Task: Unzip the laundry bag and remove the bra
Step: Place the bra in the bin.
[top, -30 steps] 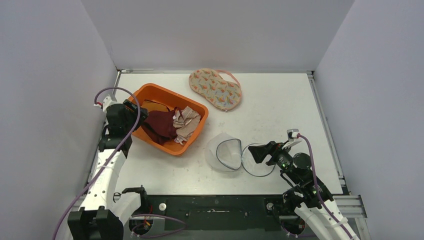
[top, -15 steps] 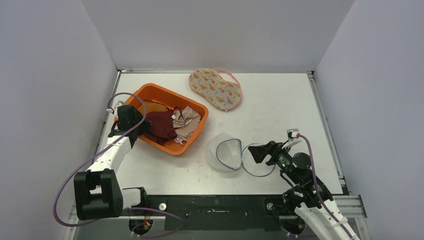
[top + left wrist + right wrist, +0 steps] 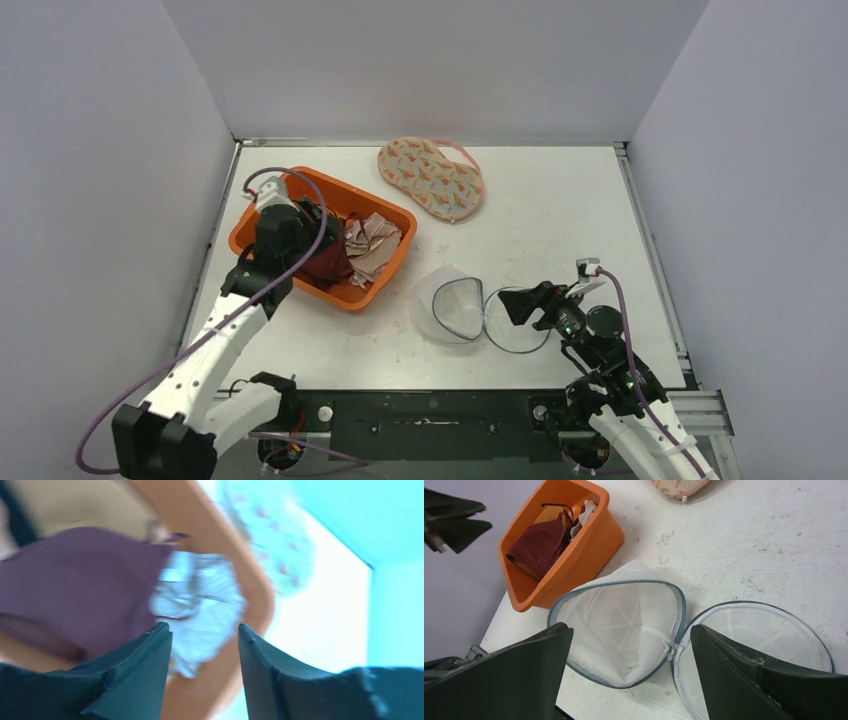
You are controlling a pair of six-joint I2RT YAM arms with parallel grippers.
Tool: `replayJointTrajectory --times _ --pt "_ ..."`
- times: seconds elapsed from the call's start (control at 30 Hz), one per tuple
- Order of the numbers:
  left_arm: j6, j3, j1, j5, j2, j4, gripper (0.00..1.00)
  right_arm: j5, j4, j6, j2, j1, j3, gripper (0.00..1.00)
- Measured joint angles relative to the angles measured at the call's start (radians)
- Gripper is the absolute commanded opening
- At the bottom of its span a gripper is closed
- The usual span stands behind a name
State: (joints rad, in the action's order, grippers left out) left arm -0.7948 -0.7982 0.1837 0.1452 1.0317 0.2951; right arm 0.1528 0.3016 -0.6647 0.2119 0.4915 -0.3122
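The white mesh laundry bag [image 3: 452, 305] lies unzipped on the table, its round lid [image 3: 520, 325] flapped out to the right. In the right wrist view the bag [image 3: 624, 625] holds nothing. A dark red cupped garment [image 3: 325, 255], the bra as far as I can tell, lies in the orange bin [image 3: 385, 275]. My left gripper [image 3: 315, 218] hovers over the bin, open. In its wrist view the left gripper [image 3: 204, 627] has nothing between its fingers, only the dark red cloth [image 3: 75, 590] and a pale cloth [image 3: 200, 605] below. My right gripper [image 3: 508, 308] stands open over the bag's hinge, and the right gripper [image 3: 629, 627] is empty.
The bin also holds a beige garment [image 3: 372, 243] and a mustard one [image 3: 305, 212]. A floral two-lobed padded pouch [image 3: 432, 178] lies at the back of the table. Grey walls close in the left, back and right sides.
My left arm has swung from over the bin's left end to over the bin's middle. The right arm and the bag have not moved.
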Motion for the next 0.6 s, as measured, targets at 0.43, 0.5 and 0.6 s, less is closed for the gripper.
replayJointTrajectory --times 0.43,0.5,0.6 --pt "0.081 -0.124 0.918 0.278 0.104 0.076 0.74 -0.192 0.089 -0.074 0.152 0.000 -0.044 0.98" --pt "0.108 -0.142 0.937 0.279 0.159 0.100 0.74 -0.238 0.117 -0.100 0.183 0.001 -0.051 0.98" --pt "0.156 -0.190 0.943 0.278 0.223 0.129 0.71 -0.315 0.163 -0.149 0.231 0.008 -0.068 0.98"
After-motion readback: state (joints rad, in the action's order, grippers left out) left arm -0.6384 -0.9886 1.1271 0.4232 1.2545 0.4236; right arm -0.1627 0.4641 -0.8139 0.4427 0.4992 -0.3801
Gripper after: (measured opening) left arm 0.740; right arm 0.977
